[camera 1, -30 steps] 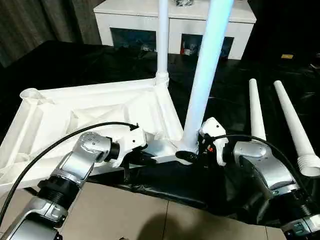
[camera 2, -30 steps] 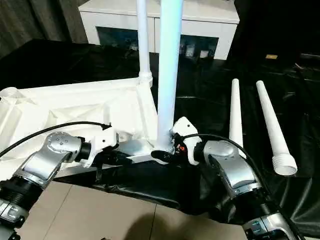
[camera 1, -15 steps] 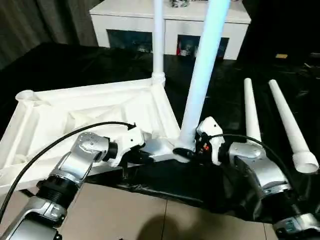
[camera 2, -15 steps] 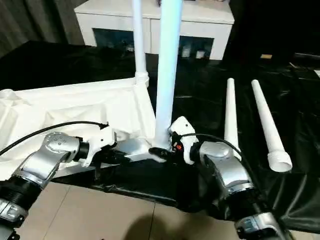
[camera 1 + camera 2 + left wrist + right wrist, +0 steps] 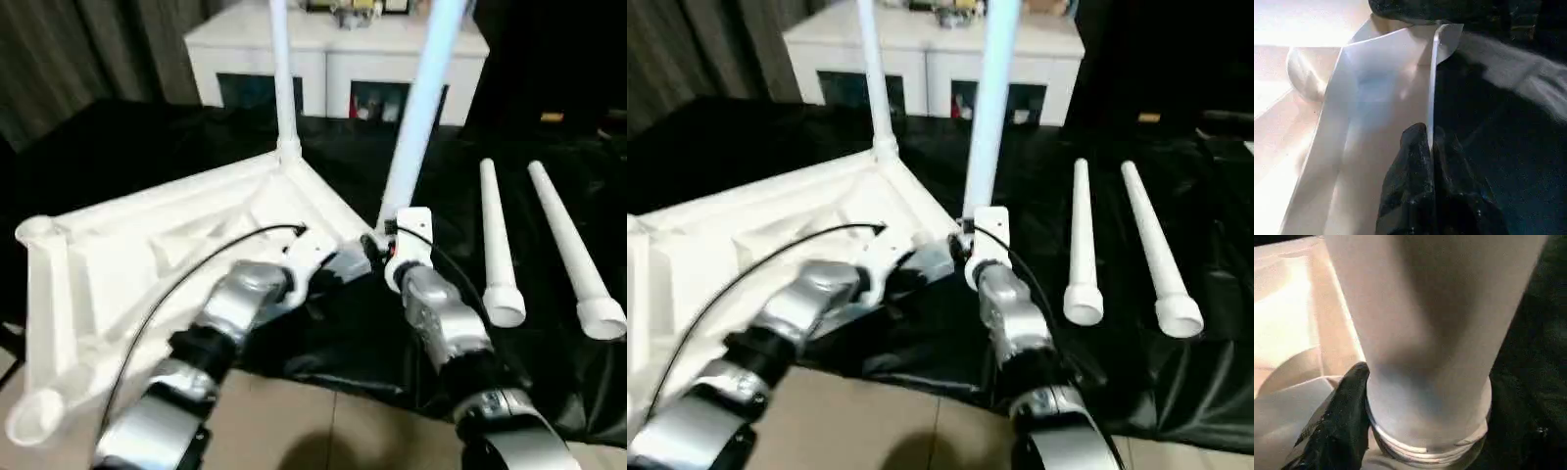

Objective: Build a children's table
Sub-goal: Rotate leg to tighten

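Note:
The children's table lies upside down: its white ribbed tabletop [image 5: 147, 245] rests on black cloth. One leg [image 5: 283, 78] stands upright in the far corner socket. A second leg [image 5: 416, 108] stands at the near right corner, its threaded end [image 5: 1425, 450] at the socket. My right gripper [image 5: 380, 245] is shut around this leg's base, one black finger [image 5: 1342, 421] pressed on it; the other finger is hidden. My left gripper [image 5: 1427, 147] is shut on the tabletop's thin rim beside that corner. Two loose legs [image 5: 495, 235] [image 5: 568, 245] lie to the right.
A white cabinet [image 5: 333, 49] with dark glass doors stands behind the work. Black cloth [image 5: 549, 362] covers the ground under the parts, and tan floor [image 5: 294, 431] shows at the near edge. Dark curtains [image 5: 98, 49] hang at the back left.
The table has turned on the black cloth. Both grippers stay at the same near corner. The right gripper's fingers have drawn in slightly around the leg's base.

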{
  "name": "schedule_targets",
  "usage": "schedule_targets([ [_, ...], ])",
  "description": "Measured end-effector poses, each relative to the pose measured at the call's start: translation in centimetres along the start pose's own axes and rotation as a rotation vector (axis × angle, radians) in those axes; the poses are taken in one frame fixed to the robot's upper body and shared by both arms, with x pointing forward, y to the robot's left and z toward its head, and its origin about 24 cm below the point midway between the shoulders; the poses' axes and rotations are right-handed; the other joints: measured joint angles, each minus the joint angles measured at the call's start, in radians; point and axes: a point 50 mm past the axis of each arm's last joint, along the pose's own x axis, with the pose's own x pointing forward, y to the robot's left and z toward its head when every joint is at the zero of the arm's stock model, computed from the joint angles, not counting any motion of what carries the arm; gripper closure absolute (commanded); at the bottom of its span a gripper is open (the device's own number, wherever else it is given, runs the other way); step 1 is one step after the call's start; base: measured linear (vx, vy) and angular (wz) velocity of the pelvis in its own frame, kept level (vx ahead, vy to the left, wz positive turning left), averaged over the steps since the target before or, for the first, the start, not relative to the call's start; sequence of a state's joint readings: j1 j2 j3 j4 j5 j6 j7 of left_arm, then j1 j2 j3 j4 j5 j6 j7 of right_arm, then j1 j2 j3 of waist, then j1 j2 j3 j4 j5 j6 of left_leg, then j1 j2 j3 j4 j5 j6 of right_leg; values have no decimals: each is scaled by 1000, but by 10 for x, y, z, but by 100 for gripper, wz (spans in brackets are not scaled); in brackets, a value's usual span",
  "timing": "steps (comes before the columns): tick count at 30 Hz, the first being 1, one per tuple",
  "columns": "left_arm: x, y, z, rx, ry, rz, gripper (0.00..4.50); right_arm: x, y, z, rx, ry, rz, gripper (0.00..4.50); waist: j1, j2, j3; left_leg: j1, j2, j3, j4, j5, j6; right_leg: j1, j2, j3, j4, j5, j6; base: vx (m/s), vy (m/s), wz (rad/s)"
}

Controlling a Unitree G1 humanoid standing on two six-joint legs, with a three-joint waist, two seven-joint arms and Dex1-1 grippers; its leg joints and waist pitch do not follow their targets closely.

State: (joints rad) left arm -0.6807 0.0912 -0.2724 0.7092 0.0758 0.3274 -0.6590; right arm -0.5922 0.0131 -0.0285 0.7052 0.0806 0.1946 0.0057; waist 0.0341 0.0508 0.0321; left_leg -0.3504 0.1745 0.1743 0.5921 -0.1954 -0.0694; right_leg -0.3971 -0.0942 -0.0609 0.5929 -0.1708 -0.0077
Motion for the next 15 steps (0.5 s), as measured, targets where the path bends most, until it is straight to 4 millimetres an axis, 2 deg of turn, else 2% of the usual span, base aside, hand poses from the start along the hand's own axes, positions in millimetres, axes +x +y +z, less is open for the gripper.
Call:
schedule_targets([
  [2,0,0,0,2,0,0,450,0,0,0,5,-8,8,105,0,0,0,0,0,-1,0,0,0,1,0,0,0,0,0,0,0,0],
  [3,-1,3,-1,9,2,26,450,0,3,0,19,-17,39,102,-2,0,0,0,0,-1,0,0,0,1,0,-1,0,0,0,0,0,0],
  [5,-7,13,-4,12,8,93,450,-1,15,-2,53,-23,121,83,-18,-2,1,-3,0,-2,-2,0,0,-2,1,-1,0,0,1,0,0,0],
  [6,-11,19,-6,13,11,120,450,-3,25,-5,51,-16,183,70,-29,-2,1,-6,0,-8,-1,0,0,-4,1,-6,0,0,1,0,0,0],
  [7,-14,22,-7,13,13,123,450,-4,27,-5,43,-20,210,57,-31,-2,1,-7,0,-10,-1,0,0,-5,1,-7,-1,1,1,0,0,0],
  [11,-22,25,-11,28,12,92,450,-6,18,-2,-4,-19,273,39,-29,-2,1,-8,2,-9,-5,0,0,-6,2,-8,0,3,-1,0,0,0],
  [14,-36,27,-18,76,6,-6,450,-13,-1,1,-80,-26,352,39,-25,-2,1,-9,4,-8,-7,0,0,-8,3,-9,0,1,1,0,0,0],
  [15,-44,26,-22,103,7,-64,450,-18,-12,1,-117,-25,386,39,-18,-2,1,-9,4,-8,-7,0,0,-8,3,-9,0,-1,2,0,0,0],
])
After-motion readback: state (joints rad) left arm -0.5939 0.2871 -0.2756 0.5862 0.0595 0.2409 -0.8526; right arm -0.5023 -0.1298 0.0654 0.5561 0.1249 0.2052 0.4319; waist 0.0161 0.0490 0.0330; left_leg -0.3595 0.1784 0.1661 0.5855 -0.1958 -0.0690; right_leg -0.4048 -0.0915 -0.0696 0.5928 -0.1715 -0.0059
